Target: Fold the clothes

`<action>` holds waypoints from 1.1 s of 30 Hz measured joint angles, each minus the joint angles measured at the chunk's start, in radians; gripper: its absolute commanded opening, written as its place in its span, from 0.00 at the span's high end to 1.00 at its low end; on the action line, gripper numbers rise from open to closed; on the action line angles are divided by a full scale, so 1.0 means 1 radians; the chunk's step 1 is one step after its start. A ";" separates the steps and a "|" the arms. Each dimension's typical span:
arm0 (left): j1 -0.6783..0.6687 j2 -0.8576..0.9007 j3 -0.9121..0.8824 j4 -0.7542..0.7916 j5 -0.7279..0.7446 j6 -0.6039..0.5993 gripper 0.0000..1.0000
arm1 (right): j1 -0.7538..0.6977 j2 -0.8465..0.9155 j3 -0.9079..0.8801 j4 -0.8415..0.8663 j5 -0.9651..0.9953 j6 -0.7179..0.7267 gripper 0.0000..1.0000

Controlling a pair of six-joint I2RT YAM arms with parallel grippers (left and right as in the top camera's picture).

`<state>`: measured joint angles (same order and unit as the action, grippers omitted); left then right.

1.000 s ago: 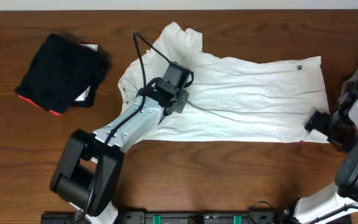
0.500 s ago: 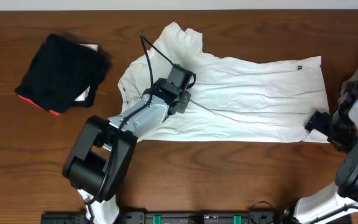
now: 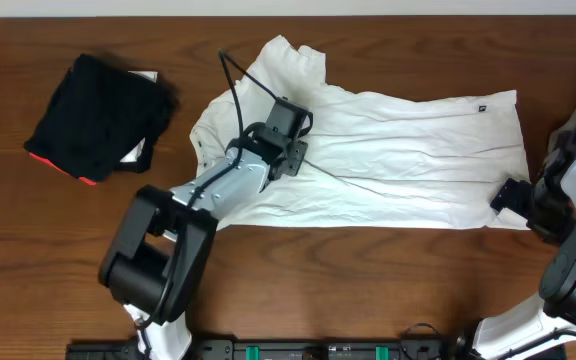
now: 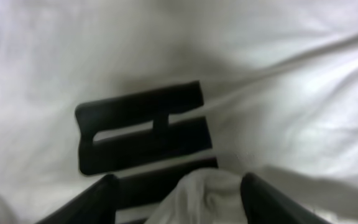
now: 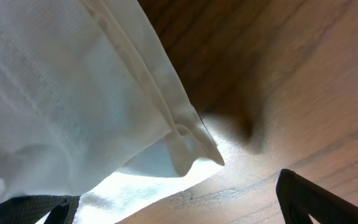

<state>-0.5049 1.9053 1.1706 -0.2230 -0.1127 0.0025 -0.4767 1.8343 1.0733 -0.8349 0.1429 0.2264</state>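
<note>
T-shirt point(image 3: 418, 150), white and short-sleeved, lies spread flat across the middle and right of the brown wooden table point(image 3: 368, 290), with its long side running left to right and its left end bunched and rumpled.

Far left, well apart from the shirt, sits a black folded garment point(image 3: 98, 115) with a red-orange edge point(image 3: 58, 165) along its lower left side.

Next comes the left arm point(image 3: 208, 190), reaching up from the front of the table and over the rumpled left part of the shirt. A black cable point(image 3: 230, 85) loops above its wrist. The left gripper point(image 3: 293, 125) hangs low over the cloth. In the left wrist view the left gripper point(image 4: 179, 186) has its fingers point(image 4: 101, 196) parted. A raised lump of white cloth point(image 4: 197, 193) stands between them, close against the right-hand finger and clear of the other, so it is not squeezed. Just beyond the fingers a bold black letter point(image 4: 142, 127) shows on the fabric.

Further right the shirt lies smoother, with shallow creases and a small dark tag point(image 3: 481, 108) near its upper right corner.

At the shirt's lower right corner waits the right gripper point(image 3: 516, 195). In the right wrist view the right gripper point(image 5: 176, 208) has its fingers point(image 5: 309, 199) spread wide. The hem corner point(image 5: 191, 146) lies on the wood between them, and they grasp nothing.
</note>
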 measured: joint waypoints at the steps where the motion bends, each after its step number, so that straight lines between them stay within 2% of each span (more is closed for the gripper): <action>1: 0.000 -0.008 0.015 -0.035 0.000 -0.006 0.24 | 0.000 0.000 0.000 0.000 0.000 0.000 0.01; 6: 0.019 -0.116 0.085 -0.224 -0.006 -0.085 0.23 | 0.000 0.000 0.000 0.000 0.000 0.000 0.01; 13: 0.159 -0.232 0.113 -0.514 0.007 -0.317 0.23 | 0.000 0.000 -0.001 0.001 0.000 0.000 0.01; 22: 0.270 -0.183 0.019 -0.450 0.163 -0.449 0.23 | 0.000 0.000 -0.001 0.001 0.000 0.000 0.01; 33: 0.305 -0.156 0.006 -0.424 0.271 -0.506 0.23 | 0.000 0.000 -0.001 0.001 0.000 0.000 0.01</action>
<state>-0.2001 1.7496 1.1767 -0.6472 0.1585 -0.5037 -0.4767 1.8339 1.0725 -0.8341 0.1425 0.2264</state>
